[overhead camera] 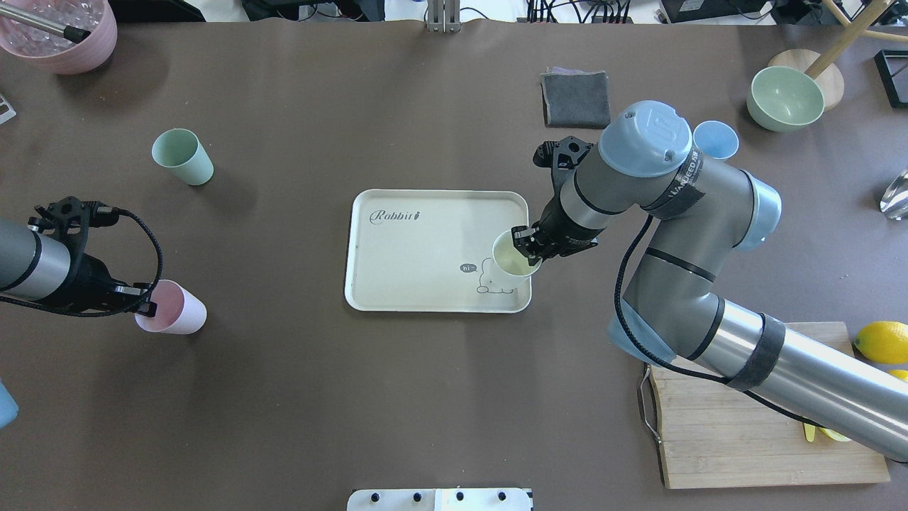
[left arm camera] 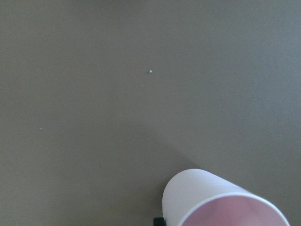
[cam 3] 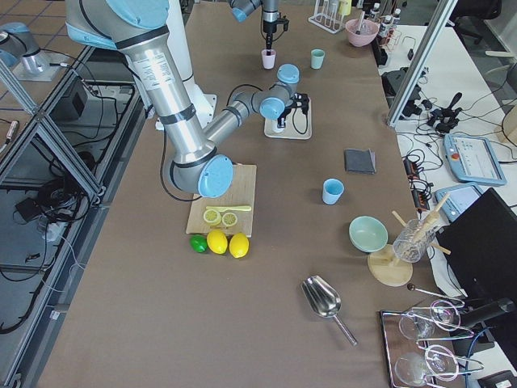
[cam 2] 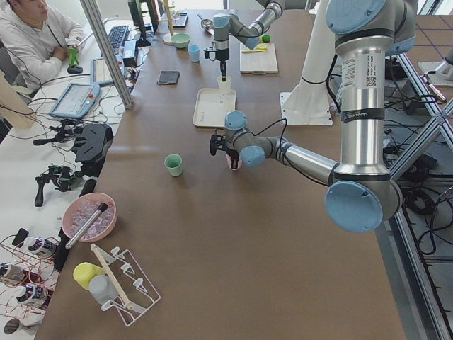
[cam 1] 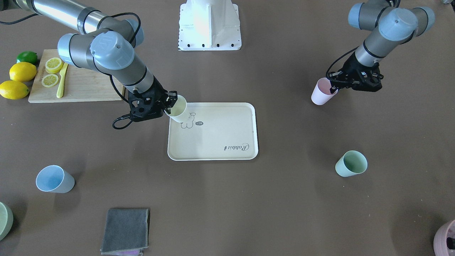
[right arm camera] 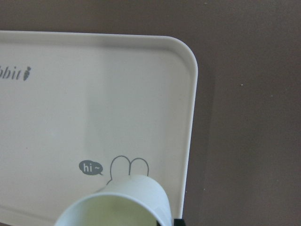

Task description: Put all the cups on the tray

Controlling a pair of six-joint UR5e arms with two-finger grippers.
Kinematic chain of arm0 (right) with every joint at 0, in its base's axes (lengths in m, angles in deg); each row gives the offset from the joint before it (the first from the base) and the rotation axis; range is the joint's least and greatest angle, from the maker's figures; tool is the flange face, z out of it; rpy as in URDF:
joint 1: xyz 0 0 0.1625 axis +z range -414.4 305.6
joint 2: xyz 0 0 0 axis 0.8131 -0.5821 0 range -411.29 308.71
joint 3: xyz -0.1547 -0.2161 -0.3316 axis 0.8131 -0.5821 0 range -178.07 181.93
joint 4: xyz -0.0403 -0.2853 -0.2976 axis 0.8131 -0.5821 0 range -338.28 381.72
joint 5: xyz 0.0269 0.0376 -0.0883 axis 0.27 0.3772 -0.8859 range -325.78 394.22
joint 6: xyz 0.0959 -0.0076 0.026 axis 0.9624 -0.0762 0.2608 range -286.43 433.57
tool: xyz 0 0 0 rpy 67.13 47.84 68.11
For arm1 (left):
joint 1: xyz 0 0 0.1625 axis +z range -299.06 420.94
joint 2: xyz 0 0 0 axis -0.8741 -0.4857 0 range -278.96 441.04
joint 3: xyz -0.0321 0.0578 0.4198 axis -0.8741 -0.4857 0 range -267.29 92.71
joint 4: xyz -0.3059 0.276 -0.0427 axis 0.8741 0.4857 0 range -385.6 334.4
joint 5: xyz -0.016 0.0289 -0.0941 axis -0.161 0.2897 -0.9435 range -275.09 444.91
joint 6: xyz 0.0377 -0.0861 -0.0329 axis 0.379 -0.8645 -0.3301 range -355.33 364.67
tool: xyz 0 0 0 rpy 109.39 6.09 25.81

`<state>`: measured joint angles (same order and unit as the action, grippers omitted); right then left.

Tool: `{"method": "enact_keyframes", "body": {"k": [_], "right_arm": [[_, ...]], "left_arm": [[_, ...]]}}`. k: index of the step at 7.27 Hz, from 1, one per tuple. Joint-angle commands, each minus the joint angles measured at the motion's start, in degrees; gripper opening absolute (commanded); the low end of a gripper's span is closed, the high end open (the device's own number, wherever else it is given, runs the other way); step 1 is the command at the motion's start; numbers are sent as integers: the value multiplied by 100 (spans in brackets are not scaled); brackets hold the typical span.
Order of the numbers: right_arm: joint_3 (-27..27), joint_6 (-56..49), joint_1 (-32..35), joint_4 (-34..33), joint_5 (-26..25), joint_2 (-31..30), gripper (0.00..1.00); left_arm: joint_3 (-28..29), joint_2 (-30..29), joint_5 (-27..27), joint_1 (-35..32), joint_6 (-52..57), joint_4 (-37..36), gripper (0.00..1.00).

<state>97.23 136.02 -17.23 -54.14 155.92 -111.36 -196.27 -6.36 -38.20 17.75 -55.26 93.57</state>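
Observation:
My right gripper (cam 1: 171,104) is shut on the rim of the pale yellow cup (cam 1: 178,110) and holds it over the rabbit drawing at a corner of the cream tray (cam 1: 217,142). I cannot tell whether the cup touches the tray. The right wrist view shows the cup (right arm camera: 117,202) above the tray (right arm camera: 94,94). My left gripper (cam 1: 334,89) is shut on the rim of the pink cup (cam 1: 321,93), far from the tray; the cup also shows in the left wrist view (left arm camera: 216,197). The sage green cup (cam 1: 351,163) and the light blue cup (cam 1: 55,179) stand alone on the table.
A wooden cutting board (cam 1: 85,89) with lemon slices and a yellow knife lies behind my right arm, with whole lemons and a lime beside it. A grey cloth (cam 1: 125,231), a pale green bowl (overhead camera: 784,98) and a mauve pot (overhead camera: 60,32) sit along the far edge.

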Motion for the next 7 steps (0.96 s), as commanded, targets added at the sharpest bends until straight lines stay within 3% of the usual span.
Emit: {"method": "enact_keyframes", "body": {"k": [1,2,4,6,7], "right_arm": [[41,162,17,10,-42,22,100],[93,144,227,-16,133,13,100],[146,-518,1304,-8,1132,-414,100],[-141,-2132,2341,-217,1443,-960,100],[-465,-3185,2695,-663,1444,-927,100]], "left_arm": [[7,-1035,-152,-128,-88,-1012,0],[112,-1834,-134,-120,-307,-1819,0],[497,-2970,-108,-85,-491,-2721,0],[947,-3589,453,430,-1062,-2724,0],[1070,-3756,463,495,-1212,-2715,0]]}}
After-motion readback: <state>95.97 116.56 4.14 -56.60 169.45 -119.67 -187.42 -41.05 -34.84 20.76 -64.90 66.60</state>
